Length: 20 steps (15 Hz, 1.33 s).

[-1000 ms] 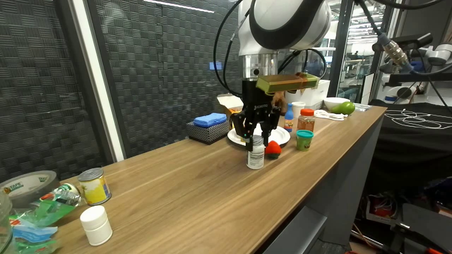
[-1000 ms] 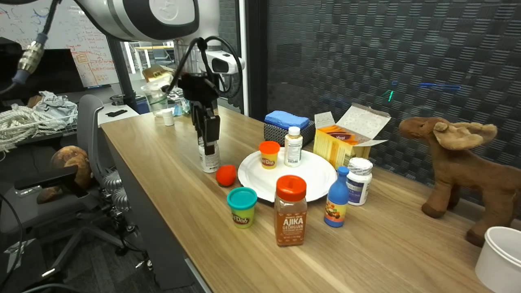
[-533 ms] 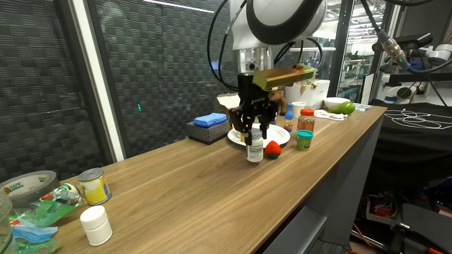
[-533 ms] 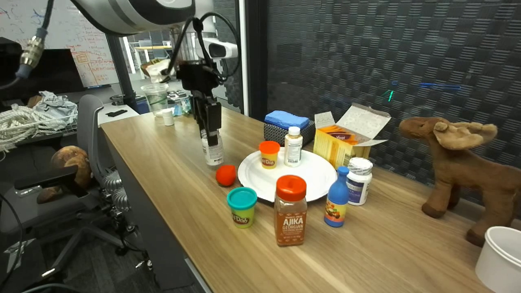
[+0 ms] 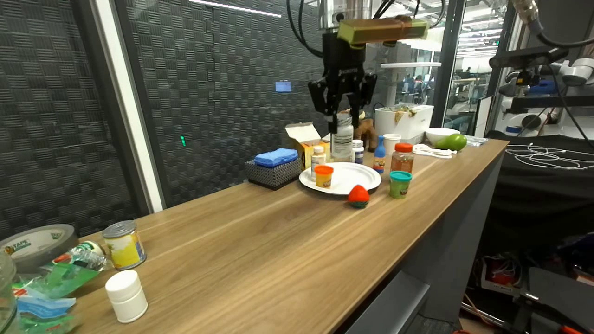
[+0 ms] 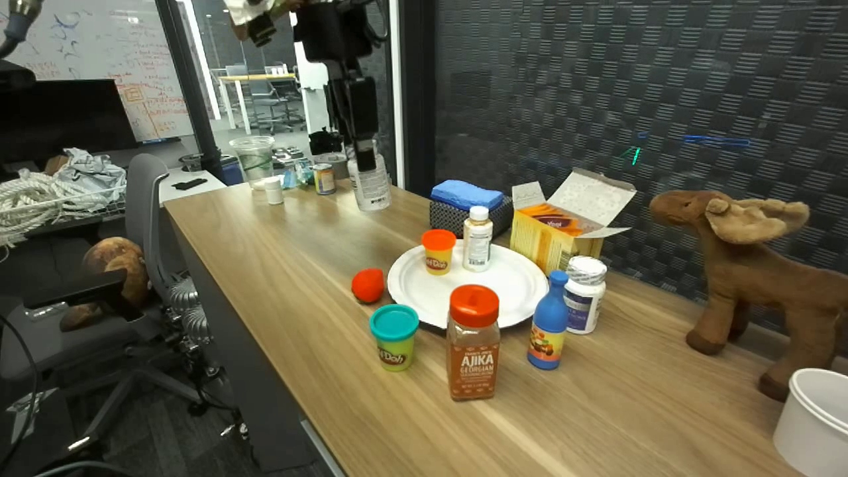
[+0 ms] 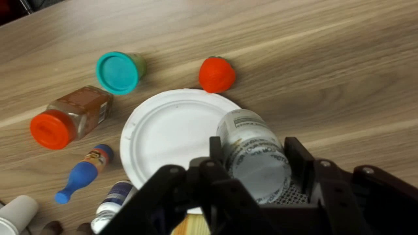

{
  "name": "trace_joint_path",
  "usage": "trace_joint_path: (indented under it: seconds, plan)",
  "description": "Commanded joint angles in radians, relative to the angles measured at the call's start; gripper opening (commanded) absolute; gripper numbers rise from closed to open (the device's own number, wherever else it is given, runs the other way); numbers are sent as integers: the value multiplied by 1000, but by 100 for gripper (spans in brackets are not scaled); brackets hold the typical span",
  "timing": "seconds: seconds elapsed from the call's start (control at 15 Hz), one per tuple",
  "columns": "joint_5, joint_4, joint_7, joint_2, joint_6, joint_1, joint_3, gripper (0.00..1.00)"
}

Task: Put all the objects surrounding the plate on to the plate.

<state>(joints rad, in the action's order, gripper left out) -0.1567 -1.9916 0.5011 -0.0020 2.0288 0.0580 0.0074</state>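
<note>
My gripper [image 5: 344, 123] is shut on a white pill bottle [image 7: 258, 173], holding it in the air, slightly tilted in an exterior view [image 6: 371, 189]. The white plate [image 6: 412, 291] carries an orange-lidded Play-Doh tub [image 6: 438, 257] and a small white bottle [image 6: 477, 246]. Around it on the table stand a red strawberry [image 7: 216, 75], a teal-lidded Play-Doh tub [image 6: 393, 341], an Ajika spice jar [image 6: 473, 354], a blue bottle [image 6: 548, 331] and a purple-labelled white bottle [image 6: 583, 301]. In the wrist view the held bottle overlaps the plate's edge [image 7: 130, 153]; the gripper hides part of the plate.
An open yellow tea box [image 6: 555, 242] and a patterned box with a blue cloth [image 6: 466, 195] stand behind the plate. A plush moose [image 6: 762, 278] and a white cup [image 6: 816, 424] stand beyond. A can [image 5: 124, 246] and a white bottle [image 5: 126, 297] stand far off.
My gripper has lifted the white pill bottle from the table beside the strawberry and raised it well above the table, toward the plate's far side. The other objects have not moved.
</note>
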Motion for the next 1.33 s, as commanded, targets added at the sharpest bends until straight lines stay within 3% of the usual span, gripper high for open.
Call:
trace_joint_path:
  seconds: [0.0,0.33,0.67,1.27]
  plan:
    - [36,75,-49,12,-42,-57,-34,26]
    - [194,190,-203,117,-63,-129,-91,26]
    - [342,321,-316,267,-124,-183,-106,26]
    - [312,497,-280,465,-178,-200,-113,26]
